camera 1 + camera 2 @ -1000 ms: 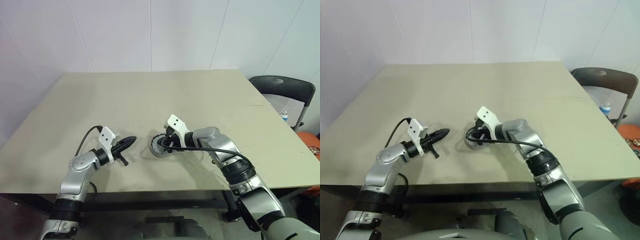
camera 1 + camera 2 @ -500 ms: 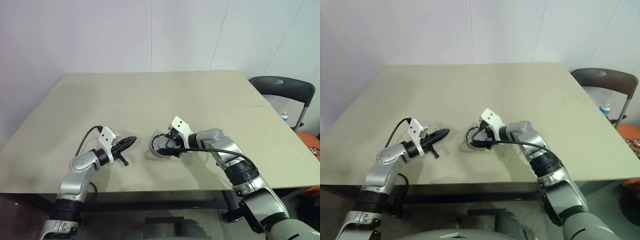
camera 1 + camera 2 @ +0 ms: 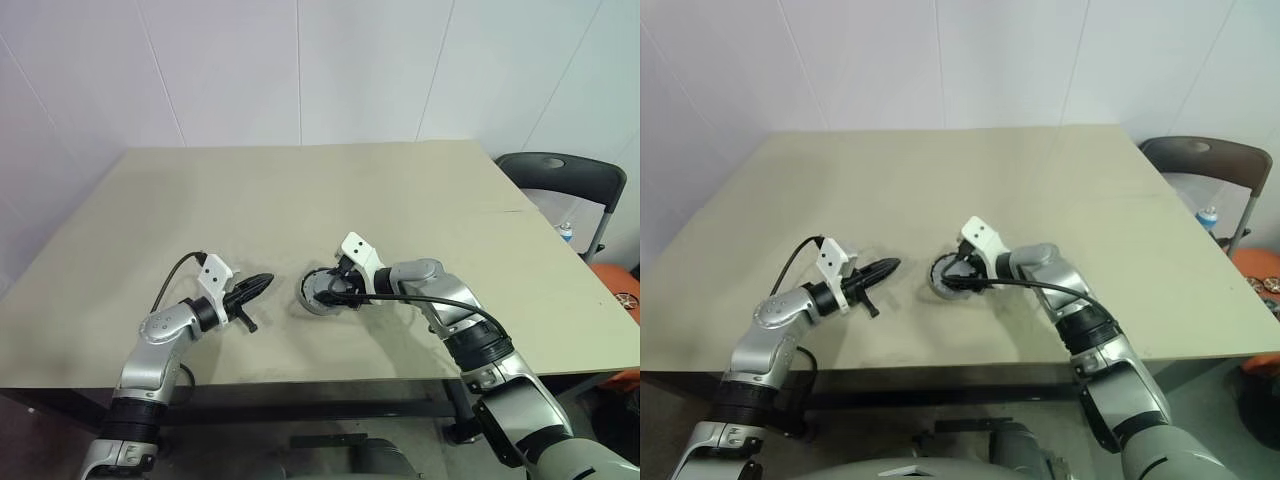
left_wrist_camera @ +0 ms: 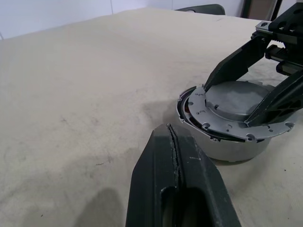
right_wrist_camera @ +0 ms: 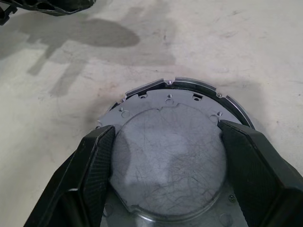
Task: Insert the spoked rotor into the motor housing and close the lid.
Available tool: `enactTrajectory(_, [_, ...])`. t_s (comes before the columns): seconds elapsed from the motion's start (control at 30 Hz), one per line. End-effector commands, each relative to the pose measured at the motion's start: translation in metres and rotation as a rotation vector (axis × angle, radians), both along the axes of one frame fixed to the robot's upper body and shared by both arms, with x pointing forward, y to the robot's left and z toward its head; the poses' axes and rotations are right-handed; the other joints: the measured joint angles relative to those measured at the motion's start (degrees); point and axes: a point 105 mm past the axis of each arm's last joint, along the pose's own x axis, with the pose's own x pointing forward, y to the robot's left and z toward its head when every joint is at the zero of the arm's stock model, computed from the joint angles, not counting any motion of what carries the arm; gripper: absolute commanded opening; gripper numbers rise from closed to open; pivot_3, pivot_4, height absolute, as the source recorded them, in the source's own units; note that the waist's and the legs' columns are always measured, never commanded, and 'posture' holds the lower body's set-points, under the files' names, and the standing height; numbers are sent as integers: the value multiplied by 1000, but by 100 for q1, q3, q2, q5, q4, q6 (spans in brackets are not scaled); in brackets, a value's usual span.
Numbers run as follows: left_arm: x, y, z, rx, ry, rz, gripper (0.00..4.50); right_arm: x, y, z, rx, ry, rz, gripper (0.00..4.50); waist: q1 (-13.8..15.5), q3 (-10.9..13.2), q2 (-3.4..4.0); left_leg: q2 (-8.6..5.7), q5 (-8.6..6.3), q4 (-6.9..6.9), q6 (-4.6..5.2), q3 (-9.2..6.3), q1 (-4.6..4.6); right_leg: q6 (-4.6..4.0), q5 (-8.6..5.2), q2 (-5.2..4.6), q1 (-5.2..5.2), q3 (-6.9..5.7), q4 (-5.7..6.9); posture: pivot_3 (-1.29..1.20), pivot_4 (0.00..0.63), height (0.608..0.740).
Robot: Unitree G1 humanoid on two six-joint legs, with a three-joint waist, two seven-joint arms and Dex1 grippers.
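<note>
While we inspect, we note:
Lid (image 5: 170,156): nearly down on housing (image 4: 227,149), slightly ajar.
Right pincer (image 5: 165,161): spread astride lid.
Left pincer (image 4: 177,189): pressed together, idle.

The beige table (image 3: 300,190) is carrying one assembly near its front edge: the motor housing (image 4: 232,146) is sitting directly on the tabletop, with the grey lid (image 5: 170,151) lying across its top (slightly offset, leaving a dark gap along one rim). The tabletop is showing faint scuffs and smudges.
</note>
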Motion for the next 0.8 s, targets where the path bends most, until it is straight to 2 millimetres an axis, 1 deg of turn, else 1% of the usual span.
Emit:
enactTrajectory(0.03, [2, -5, 10, 5, -46, -18, 0, -1, 8, 4, 111, 87, -31, 3075, -3, 1, 1, 0, 0, 0, 0, 0, 0, 0, 0, 0, 0, 0, 1, 0, 0, 740])
enactTrajectory(0.1, [2, -5, 9, 5, -45, -18, 0, 0, 9, 11, 162, 109, -41, 3075, -1, 1, 2, 1, 0, 0, 0, -1, 0, 0, 0, 2, 0, 0, 1, 0, 0, 740])
enactTrajectory(0.17, [1, -5, 8, 5, -44, -18, 0, 2, 8, 13, 170, 112, -53, 3075, -4, 2, 3, 1, 0, 0, 0, -1, -3, 0, 0, 2, -4, 0, 0, 0, 0, 740])
enactTrajectory(0.37, [2, -5, 8, 6, -44, -16, 0, 7, 3, 4, 95, 68, -80, 3075, -8, 2, 3, 1, 0, 0, 0, 0, -12, 0, 1, 0, -12, 0, -2, 0, 0, 740])
enactTrajectory(0.6, [1, -5, 8, 8, -43, -15, 0, 14, 8, 1, 70, 6, -121, 3075, -17, 2, 3, 1, 1, 0, -1, 0, -7, 0, 1, 2, -11, 1, 4, 0, 0, 740])
enactTrajectory(0.67, [2, -4, 8, 9, -44, -14, 0, 14, 11, 0, 70, 1, -124, 3075, -14, 2, 3, 1, 1, 0, -1, 0, -8, 0, 1, 2, -11, 1, 3, 0, 0, 740])
enactTrajectory(0.8, [2, -4, 8, 11, -46, -12, 0, 7, 12, -7, 45, 25, -94, 3075, -18, 2, 3, 1, 1, 0, -1, 1, -8, 0, 1, 1, -11, 1, 2, 0, 0, 740])
